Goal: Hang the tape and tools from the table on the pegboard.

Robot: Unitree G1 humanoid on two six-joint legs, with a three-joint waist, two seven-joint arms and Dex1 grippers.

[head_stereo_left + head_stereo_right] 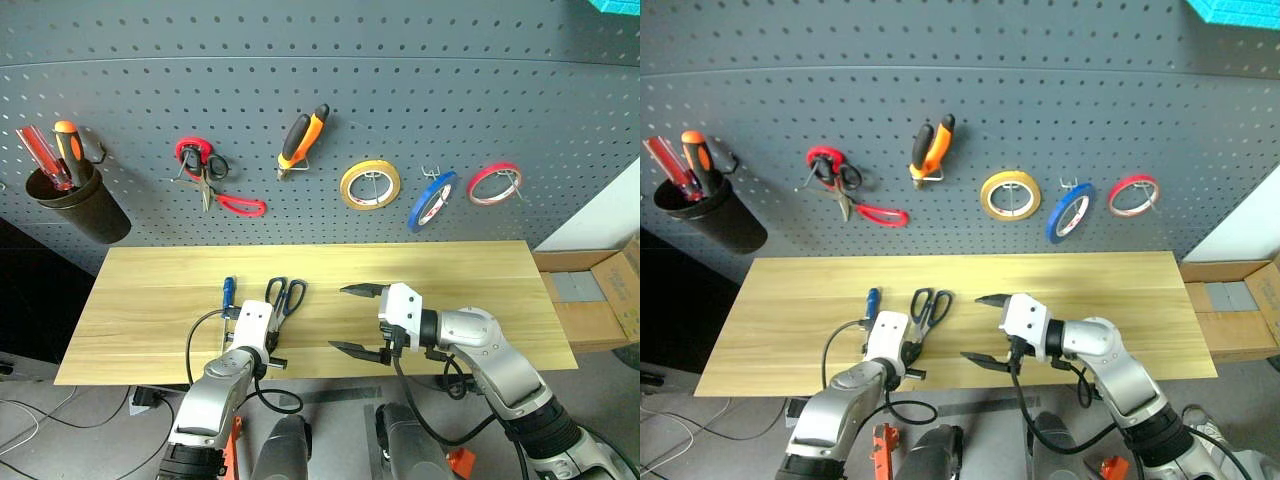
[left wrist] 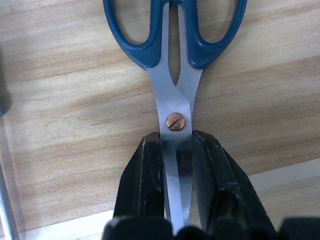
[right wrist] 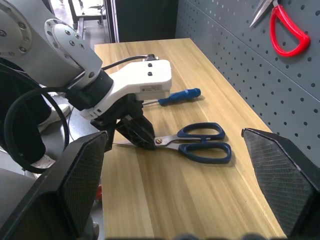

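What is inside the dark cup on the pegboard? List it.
The dark cup hanging on the pegboard holds a red-handled screwdriver and an orange-and-black-handled screwdriver, handles sticking up. Their shafts and anything lower in the cup are hidden by its wall.

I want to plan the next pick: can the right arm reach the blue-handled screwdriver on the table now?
Probably not directly: the left gripper, shut on the scissors, lies between the open right gripper and the screwdriver.

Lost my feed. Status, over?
Left pincer shut on scissors blades. Right pincer open, empty. Screwdriver beside them on table. Left pincer blocking right's way to it.
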